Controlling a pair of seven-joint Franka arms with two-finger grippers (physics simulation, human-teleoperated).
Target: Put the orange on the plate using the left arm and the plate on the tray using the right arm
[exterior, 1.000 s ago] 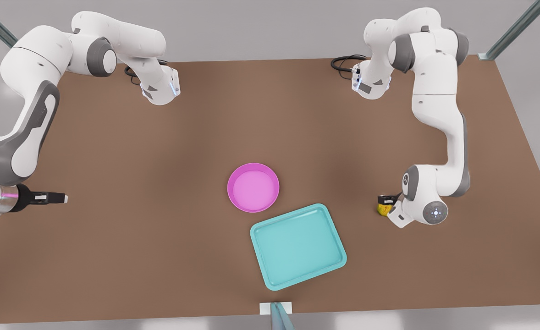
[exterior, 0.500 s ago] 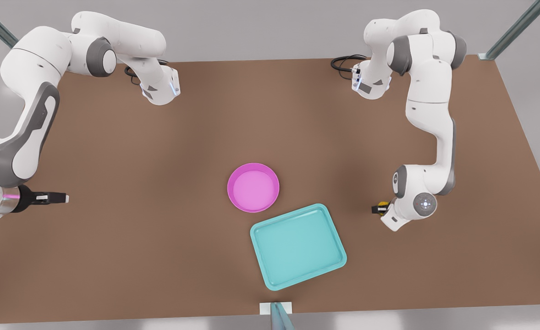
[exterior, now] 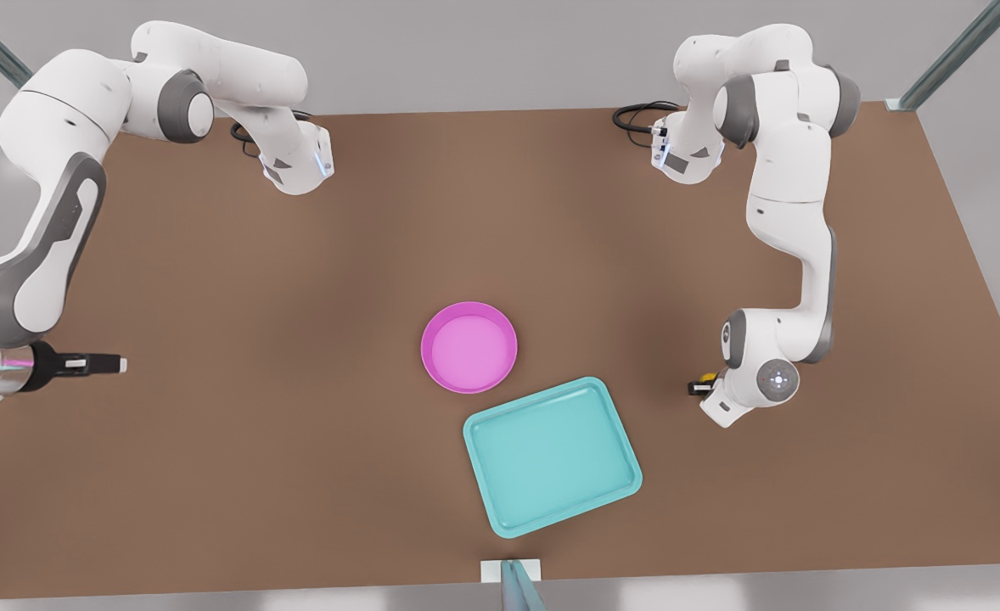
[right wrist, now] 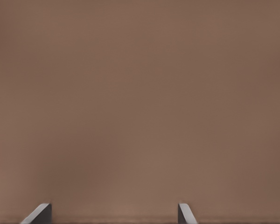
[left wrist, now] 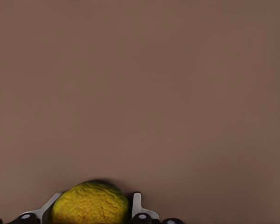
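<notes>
The left gripper [left wrist: 91,212] is clamping its fingers on the orange [left wrist: 90,203], at the front view's right above the table [exterior: 296,280], mostly hiding it there. The right gripper [right wrist: 114,213] is waiting with fingers apart at the front view's left. The plate [exterior: 469,347] is sitting just beside the tray [exterior: 552,456].

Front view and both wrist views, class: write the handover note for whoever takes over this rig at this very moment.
Left gripper: at the front view's right, shut on the orange, fingers on both sides of it.
Right gripper: waits at the front view's left over bare table, open, holding nothing.
Plate: empty, mid-table, next to the tray, which is also empty.
Done: orange gripped.
Left: carry the orange to the plate and release; then right arm moves the plate onto the tray.
</notes>
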